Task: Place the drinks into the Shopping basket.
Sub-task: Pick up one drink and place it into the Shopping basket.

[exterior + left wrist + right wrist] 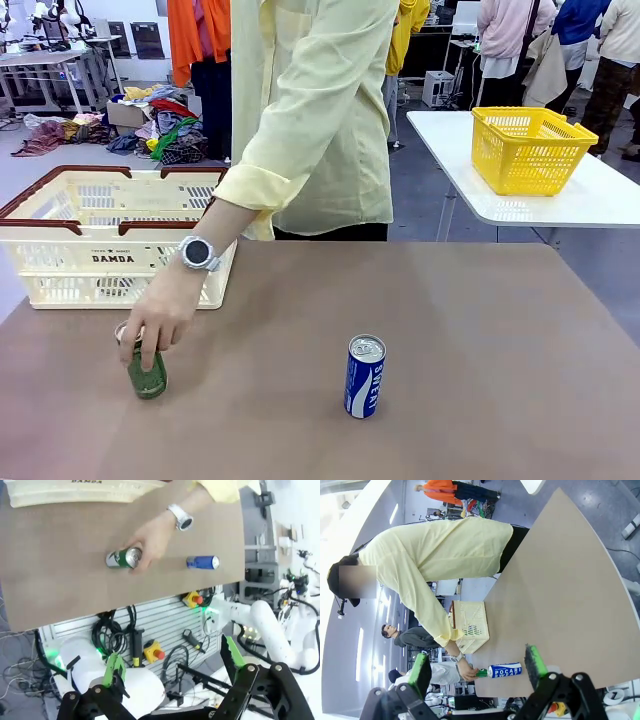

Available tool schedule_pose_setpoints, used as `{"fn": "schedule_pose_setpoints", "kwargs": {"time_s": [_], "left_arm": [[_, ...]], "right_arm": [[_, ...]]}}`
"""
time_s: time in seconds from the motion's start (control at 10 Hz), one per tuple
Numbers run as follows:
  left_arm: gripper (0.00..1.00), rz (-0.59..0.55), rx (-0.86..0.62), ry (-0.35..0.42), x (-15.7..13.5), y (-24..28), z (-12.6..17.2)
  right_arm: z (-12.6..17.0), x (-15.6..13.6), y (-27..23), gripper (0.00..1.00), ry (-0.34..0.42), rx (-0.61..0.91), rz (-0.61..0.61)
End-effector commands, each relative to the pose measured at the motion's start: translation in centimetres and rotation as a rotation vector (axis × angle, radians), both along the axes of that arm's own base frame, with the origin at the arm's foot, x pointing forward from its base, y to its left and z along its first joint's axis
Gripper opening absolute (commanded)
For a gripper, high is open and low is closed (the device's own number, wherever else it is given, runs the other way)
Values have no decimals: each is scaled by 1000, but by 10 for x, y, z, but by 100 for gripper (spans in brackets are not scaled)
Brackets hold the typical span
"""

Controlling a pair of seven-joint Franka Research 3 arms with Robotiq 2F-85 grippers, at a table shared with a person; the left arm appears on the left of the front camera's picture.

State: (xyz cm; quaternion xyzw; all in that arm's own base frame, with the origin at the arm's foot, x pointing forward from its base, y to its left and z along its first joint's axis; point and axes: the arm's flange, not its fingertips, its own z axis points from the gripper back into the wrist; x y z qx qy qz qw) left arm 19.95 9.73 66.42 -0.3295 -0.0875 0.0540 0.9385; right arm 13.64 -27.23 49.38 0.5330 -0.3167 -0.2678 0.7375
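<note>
The person's hand [160, 318] grips the green can [148, 375] by its top, just in front of the shopping basket [60, 270]. The blue can [365, 376] stands upright on the surface farther from the basket, free for a pickup. No can shows inside the basket. The left claw [171, 655] and right claw [477, 655] both hang released, grasping nothing.

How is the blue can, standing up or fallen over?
Standing up. The blue can rests on its base on the table, silver top facing up, away from the hand holding the green can.
</note>
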Motion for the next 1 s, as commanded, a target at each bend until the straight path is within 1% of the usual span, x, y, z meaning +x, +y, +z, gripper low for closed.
{"fn": "schedule_pose_setpoints", "kwargs": {"time_s": [0.0,0.1,0.2,0.4,0.5,0.6,0.7,0.9], "left_arm": [[100,-36,-34,-30,26,-17,-17],[100,-32,-29,-21,27,-17,-20],[100,-48,-16,-43,25,-21,-19],[100,-64,-13,-60,22,-28,-16],[100,-31,-2,-15,32,-46,-15],[100,-7,-54,-29,43,-71,-15],[100,-5,-81,10,61,-116,-19],[100,130,-13,150,102,-226,-42]], "right_arm": [[2,-2,-1,100,-35,-8,-4],[2,-2,-1,100,-35,-8,-4],[2,-2,-1,100,-35,-8,-4],[2,-2,-1,100,-35,-8,-4],[2,-2,-1,100,-35,-8,-4],[2,-2,-1,100,-35,-8,-4],[2,-2,-1,100,-35,-8,-4],[2,-2,-1,100,-35,-8,-4]]}}
